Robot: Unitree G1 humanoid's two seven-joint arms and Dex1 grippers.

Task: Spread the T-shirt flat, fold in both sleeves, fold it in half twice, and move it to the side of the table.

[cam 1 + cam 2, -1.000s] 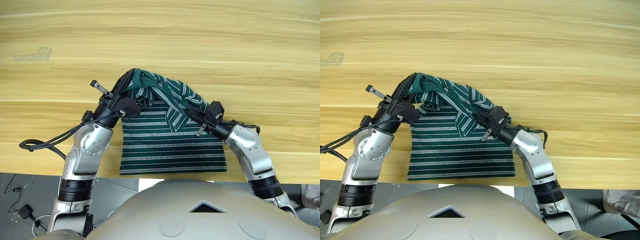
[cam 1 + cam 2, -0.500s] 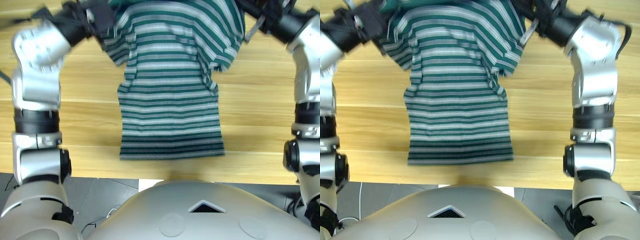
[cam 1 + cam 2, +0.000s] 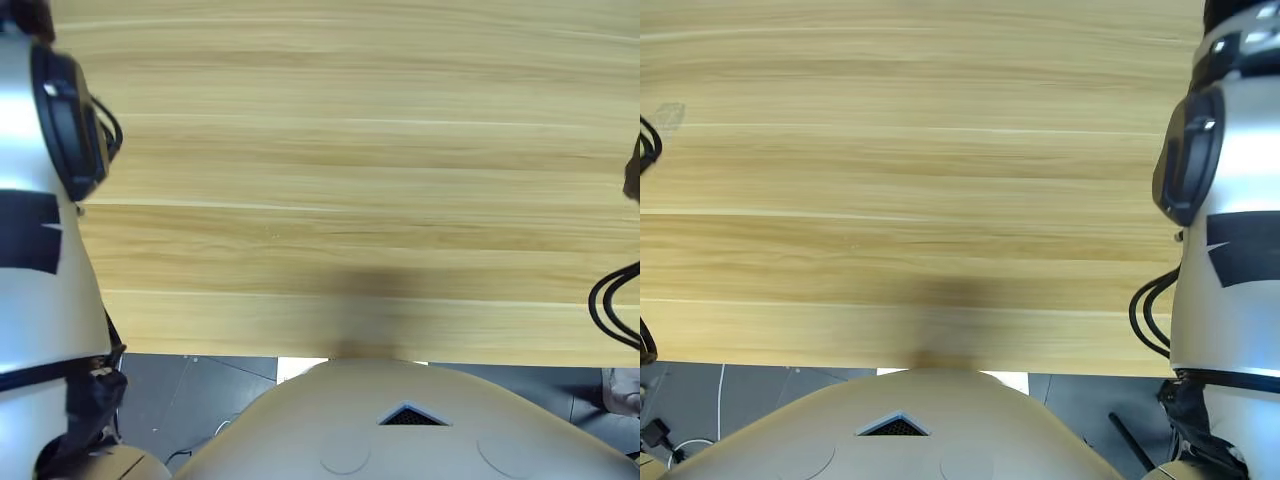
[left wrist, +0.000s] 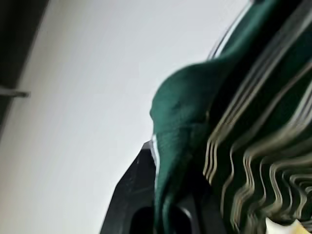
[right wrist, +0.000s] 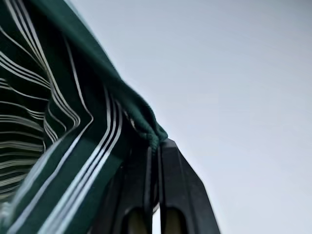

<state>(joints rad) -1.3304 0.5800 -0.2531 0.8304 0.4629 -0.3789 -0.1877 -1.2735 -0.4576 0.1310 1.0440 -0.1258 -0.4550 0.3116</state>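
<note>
At the near edge of the bench (image 3: pixel 350 330), where the hem of the T-shirt (image 4: pixel 253 122) lay half a second ago, the cloth has lifted away. A second ago its lower part lay flat just inside that edge. The left arm (image 3: pixel 40 250) and right arm (image 3: pixel 1230 250) have swung up and now stand tall at either side of the bench. The shirt hangs in the air between them. The left end effector (image 4: pixel 158 161) is pinching a green fold of it, and the right end effector (image 5: pixel 157 151) is pressed together on a bunched seam. This looks like the lift before laying it out towards the far edge. I judge the spreading still in hand and no fold yet made.
</note>
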